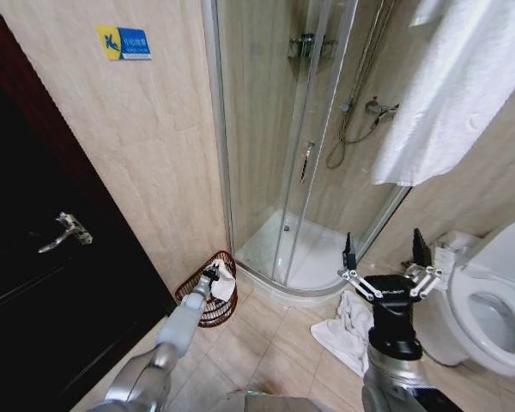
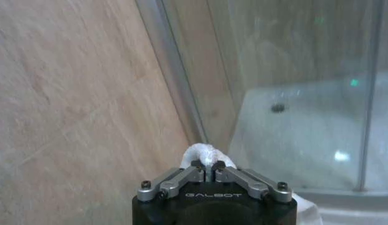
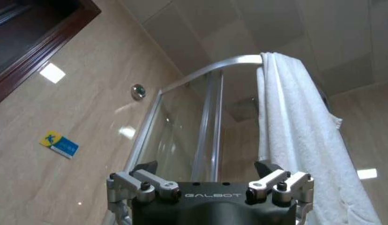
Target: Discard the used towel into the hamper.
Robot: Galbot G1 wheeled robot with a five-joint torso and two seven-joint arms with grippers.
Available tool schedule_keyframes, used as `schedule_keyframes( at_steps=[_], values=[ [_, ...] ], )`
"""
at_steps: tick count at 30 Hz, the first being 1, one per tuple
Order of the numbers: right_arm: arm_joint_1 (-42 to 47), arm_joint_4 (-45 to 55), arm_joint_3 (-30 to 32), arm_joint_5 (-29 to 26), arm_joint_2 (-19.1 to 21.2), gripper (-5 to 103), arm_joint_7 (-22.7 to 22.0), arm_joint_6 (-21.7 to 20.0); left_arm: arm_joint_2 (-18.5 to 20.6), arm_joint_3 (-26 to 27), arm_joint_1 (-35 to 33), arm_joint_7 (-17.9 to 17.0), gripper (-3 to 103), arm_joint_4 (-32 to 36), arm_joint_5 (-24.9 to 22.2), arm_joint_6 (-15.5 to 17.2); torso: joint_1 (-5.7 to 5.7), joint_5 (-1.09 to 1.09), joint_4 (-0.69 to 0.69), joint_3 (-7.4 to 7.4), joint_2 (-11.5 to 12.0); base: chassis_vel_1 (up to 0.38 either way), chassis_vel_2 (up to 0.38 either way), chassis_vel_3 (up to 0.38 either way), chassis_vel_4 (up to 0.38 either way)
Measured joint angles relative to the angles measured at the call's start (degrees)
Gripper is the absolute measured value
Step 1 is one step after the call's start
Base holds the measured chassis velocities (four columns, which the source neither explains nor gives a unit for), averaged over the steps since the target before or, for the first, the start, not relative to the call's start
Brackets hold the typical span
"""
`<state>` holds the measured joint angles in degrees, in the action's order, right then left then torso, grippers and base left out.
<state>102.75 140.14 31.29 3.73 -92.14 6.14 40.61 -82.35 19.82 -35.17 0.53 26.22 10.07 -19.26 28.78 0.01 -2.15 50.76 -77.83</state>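
Observation:
The hamper (image 1: 213, 314), a small dark reddish-brown openwork basket, stands on the tiled floor between the dark door and the shower. My left gripper (image 1: 212, 274) hangs just over its opening, shut on a bunch of white towel (image 1: 224, 287) that droops into the basket. In the left wrist view the left gripper (image 2: 210, 165) pinches a tuft of the towel (image 2: 202, 152) in front of the shower's frame. My right gripper (image 1: 386, 250) is raised near the toilet, open and empty, fingers pointing up. The right wrist view shows this right gripper (image 3: 206, 169) with its fingers spread.
Another white towel (image 1: 348, 329) lies crumpled on the floor by the shower base (image 1: 309, 257). A large white towel (image 1: 463, 86) hangs at the upper right. The toilet (image 1: 489, 300) is at the right. A dark door (image 1: 34, 283) with a handle stands left.

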Motion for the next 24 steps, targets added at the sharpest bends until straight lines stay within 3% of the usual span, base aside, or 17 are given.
schedule_keyframes(
  at_steps=[6, 15, 24],
  values=[
    [0.0, -0.1, 0.0, -0.1, 0.0, 100, 1.8, -0.2, -0.1, -0.2, 0.6, -3.4, 4, -1.1, 3.3, 5.7, -0.01, -0.01, -0.01, 0.00, 0.0, 0.000, 0.000, 0.000, 0.000],
    [-0.1, 0.1, -0.4, -0.1, 0.0, 100, 3.0, -0.6, 1.7, 0.3, -1.2, -2.7, 4, -0.3, 3.7, 6.3, -0.01, -0.01, -0.03, 0.00, 0.0, 0.000, 0.000, 0.000, 0.000],
    [-0.1, 0.1, -0.4, -0.1, 0.0, 100, 3.1, -0.5, 1.0, 1.2, -2.5, -2.3, 4, -0.1, 3.9, 5.5, -0.01, 0.00, -0.01, -0.01, 0.0, 0.000, 0.000, 0.000, 0.000]
  ],
)
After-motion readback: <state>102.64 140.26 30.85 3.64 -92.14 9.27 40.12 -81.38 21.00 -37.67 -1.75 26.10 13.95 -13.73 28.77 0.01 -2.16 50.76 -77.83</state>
